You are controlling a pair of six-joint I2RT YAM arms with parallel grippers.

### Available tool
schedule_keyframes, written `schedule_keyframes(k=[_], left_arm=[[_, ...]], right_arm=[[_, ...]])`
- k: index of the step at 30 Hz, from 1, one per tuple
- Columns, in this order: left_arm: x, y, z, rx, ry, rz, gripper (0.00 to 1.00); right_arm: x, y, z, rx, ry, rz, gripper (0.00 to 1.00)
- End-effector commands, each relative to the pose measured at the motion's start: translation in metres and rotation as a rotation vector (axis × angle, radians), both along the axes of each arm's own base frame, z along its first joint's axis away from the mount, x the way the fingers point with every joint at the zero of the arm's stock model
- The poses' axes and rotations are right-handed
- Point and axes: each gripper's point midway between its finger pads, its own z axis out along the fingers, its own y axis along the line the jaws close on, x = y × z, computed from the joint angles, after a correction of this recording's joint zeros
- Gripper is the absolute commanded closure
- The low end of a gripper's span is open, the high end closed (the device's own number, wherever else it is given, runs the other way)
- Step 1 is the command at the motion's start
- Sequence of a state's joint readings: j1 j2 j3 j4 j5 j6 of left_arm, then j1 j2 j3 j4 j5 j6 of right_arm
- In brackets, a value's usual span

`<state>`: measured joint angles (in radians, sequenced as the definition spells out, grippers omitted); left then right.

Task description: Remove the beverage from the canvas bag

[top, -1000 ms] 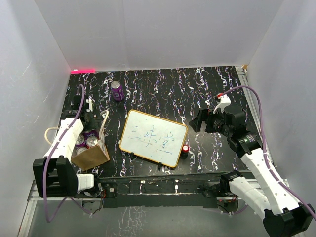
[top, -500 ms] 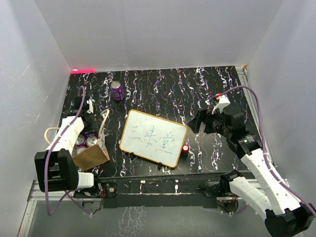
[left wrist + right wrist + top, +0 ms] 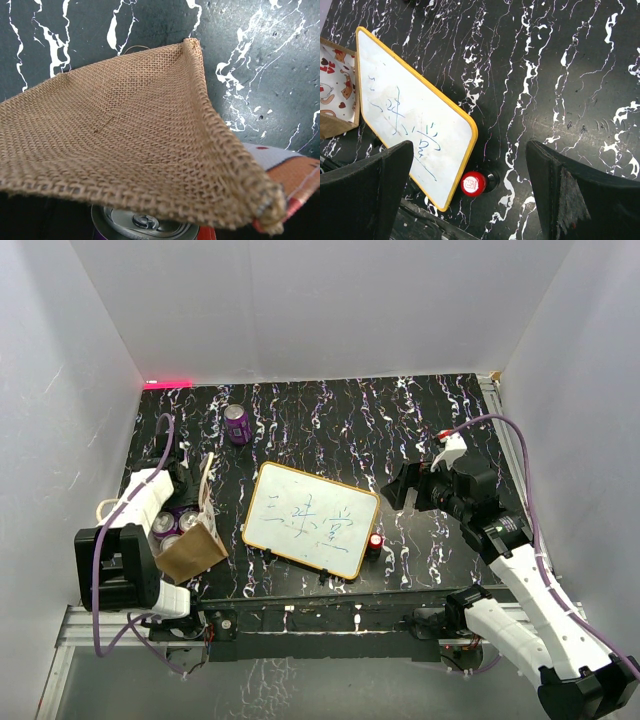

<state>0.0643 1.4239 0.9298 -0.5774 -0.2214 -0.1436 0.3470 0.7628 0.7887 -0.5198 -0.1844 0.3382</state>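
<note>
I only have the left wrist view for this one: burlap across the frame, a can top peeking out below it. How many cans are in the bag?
Observer: The top view shows at least two silver can tops in the open mouth of the canvas bag.
Operator: Any can outside it?
Observer: A purple can stands upright on the far side of the table, well apart from the bag.
Operator: And the right hand?
Observer: The right hand hangs open, holding nothing, to the right of the whiteboard.
</note>
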Motion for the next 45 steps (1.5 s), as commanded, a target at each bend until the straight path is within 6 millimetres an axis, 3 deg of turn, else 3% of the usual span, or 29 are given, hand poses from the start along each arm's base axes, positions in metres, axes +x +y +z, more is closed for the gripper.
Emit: schedule_keyframes(k=[1,9,16,21,34,45], left_arm=[[-0.012,-0.002,0.000,-0.027,0.028,0.072,0.37],[-0.012,0.000,0.041,-0.017,-0.076,0.122,0.57],[-0.017,0.007,0.077,0.014,-0.180,0.189,0.84],[-0.017,0.011,0.100,0.021,-0.244,0.246,0.96],[-0.010,0.020,0.170,0.039,-0.445,0.326,1.00],[0.032,0.007,0.288,-0.081,-0.809,0.282,1.00]], right_arm=[[0.005,-0.002,0.020,0.001,-0.076,-0.012,0.02],[0.006,-0.001,0.015,-0.004,-0.058,-0.008,0.02],[0.007,0.000,0.012,-0.008,-0.044,-0.007,0.02],[0.007,0.000,0.010,-0.010,-0.038,-0.005,0.02],[0.008,-0.001,0.007,-0.014,-0.028,-0.010,0.02],[0.009,0.001,0.003,-0.016,-0.013,-0.002,0.02]])
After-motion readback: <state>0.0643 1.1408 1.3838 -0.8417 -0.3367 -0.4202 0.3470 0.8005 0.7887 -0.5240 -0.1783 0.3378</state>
